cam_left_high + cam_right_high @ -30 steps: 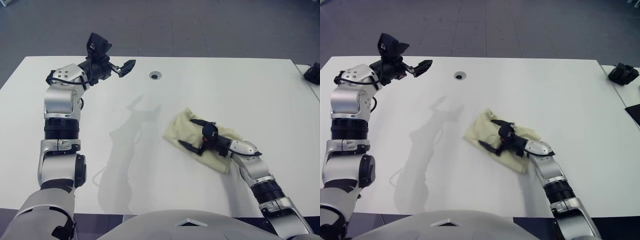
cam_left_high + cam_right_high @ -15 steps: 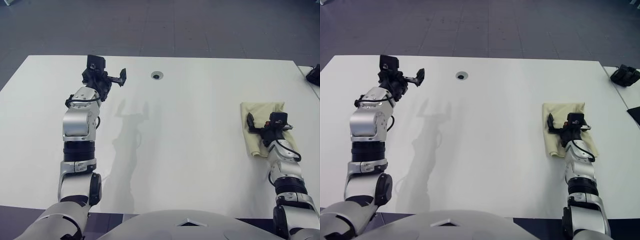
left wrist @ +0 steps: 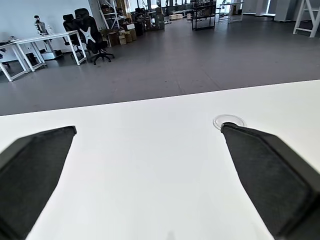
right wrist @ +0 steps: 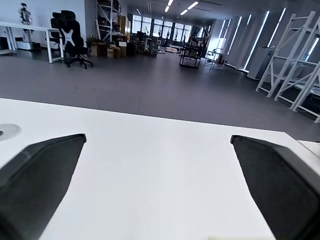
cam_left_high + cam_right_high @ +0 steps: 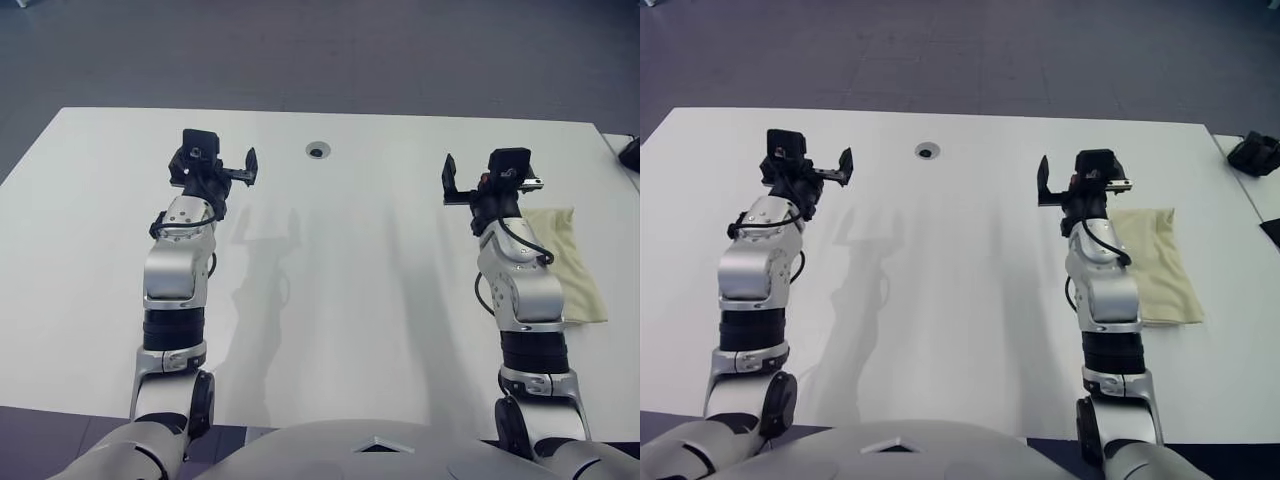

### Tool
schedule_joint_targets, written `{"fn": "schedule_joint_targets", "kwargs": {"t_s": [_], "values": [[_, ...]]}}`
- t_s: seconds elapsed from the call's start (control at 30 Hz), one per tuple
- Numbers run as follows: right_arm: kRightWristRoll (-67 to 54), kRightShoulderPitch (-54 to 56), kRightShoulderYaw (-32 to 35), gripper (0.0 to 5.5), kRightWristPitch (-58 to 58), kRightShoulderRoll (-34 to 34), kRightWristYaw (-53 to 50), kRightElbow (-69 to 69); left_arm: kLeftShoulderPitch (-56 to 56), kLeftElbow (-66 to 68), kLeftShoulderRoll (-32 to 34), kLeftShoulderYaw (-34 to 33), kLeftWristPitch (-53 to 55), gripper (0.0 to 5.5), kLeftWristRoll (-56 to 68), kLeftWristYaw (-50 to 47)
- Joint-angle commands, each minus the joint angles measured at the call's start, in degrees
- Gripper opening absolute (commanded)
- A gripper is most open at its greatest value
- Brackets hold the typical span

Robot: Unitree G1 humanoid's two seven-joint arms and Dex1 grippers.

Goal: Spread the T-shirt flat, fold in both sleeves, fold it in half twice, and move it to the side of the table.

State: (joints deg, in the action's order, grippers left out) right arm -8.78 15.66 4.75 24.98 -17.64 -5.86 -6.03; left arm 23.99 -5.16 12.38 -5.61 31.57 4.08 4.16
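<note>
You'll find the light, limp, folded pale-yellow cloth T-shirt [image 5: 572,262] on the white table [image 5: 350,300], right of and nearer the robot than the wide-spread right end effector [image 4: 157,137], so pinch all layers at a folded edge.

- A broad stretch of bare tabletop [image 5: 330,300] runs between the left arm [image 5: 175,285] and the right arm [image 5: 522,290], from near edge to far edge.
- The folded T-shirt [image 5: 572,268] lies flat at the table's right side, just beside the right arm.
- A small cable hole [image 5: 317,151] sits flush near the far edge.
- The left gripper [image 3: 149,129] and right gripper [image 4: 158,136] hang above the table, fingers spread.
- A black object [image 5: 632,152] lies beyond the right edge.
</note>
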Motion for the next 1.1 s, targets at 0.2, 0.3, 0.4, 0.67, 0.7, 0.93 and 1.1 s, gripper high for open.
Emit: {"fn": "schedule_joint_targets", "kwargs": {"t_s": [0.2,0.3,0.4,0.67,0.7,0.93,1.1], "values": [[1.7,-0.6,1.8,5.39,4.7,1.1,0.8,-2.5,2.2,0.0,-0.3,0.9,1.7,5.38,0.8,1.6],[2.3,-0.6,1.8,5.39,4.8,1.5,1.1,-2.5,2.7,0.4,-0.2,1.2,1.6,5.38,0.6,1.9],[2.9,-0.6,2.1,5.39,4.7,1.9,1.3,-2.3,3.0,0.9,-0.1,1.2,1.5,5.38,0.6,2.1],[3.8,-0.3,2.2,5.39,4.7,2.6,1.9,-2.0,3.7,1.7,0.2,1.0,1.2,5.38,0.4,2.4],[3.8,-0.3,2.2,5.39,4.7,2.7,1.9,-2.0,3.7,1.8,0.2,1.1,1.1,5.38,0.4,2.4],[4.2,0.0,1.7,5.39,4.5,2.9,3.1,-1.3,3.0,1.6,0.0,0.6,1.1,5.38,0.2,1.8],[4.7,0.4,1.6,5.39,4.4,3.0,4.1,-0.7,3.0,1.7,-0.2,0.7,1.1,5.38,0.2,1.5]]}}
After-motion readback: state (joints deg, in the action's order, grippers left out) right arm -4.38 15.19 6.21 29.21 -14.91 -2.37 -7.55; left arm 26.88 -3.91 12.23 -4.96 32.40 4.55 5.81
